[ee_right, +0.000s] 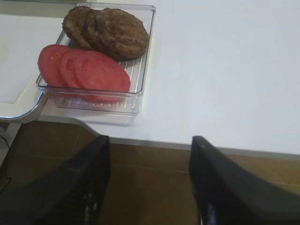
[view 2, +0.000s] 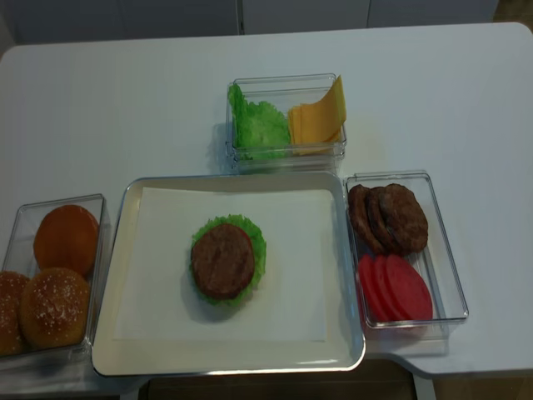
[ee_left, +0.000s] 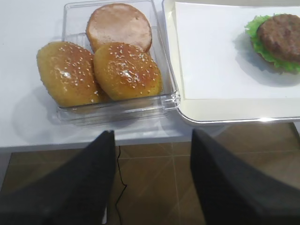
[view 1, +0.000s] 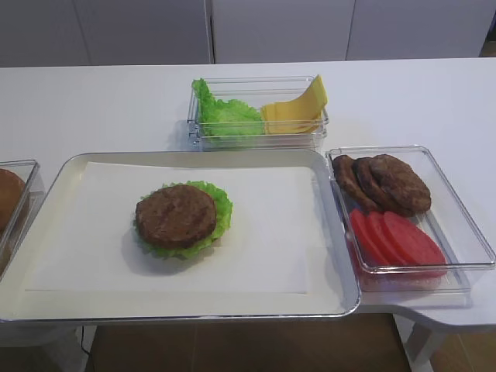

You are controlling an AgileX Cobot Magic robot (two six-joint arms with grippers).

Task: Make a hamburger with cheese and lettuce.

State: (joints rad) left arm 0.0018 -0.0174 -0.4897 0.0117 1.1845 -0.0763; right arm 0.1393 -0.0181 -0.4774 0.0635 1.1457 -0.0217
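Hamburger [view 1: 182,219] is sitting patty-up on the tray [view 1: 325,178]; cheese [view 1: 298,108] is lying beyond it, nearer the right claw [ee_right: 150,183]. Both claws are hanging open and empty off the bench [ee_right: 225,70] edge, left claw [ee_left: 152,183] by the buns [ee_left: 101,70].

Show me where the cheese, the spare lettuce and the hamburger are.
cheese [view 1: 296,109], exterior high view, on the flat face of the leaning slice.
lettuce [view 1: 226,116], exterior high view, middle of the leaves in the clear box.
hamburger [view 2: 222,260], second high view, centre of the brown patty on top.

Patty-topped hamburger [view 1: 180,217] (lettuce-rimmed) on tray [view 1: 93,306]
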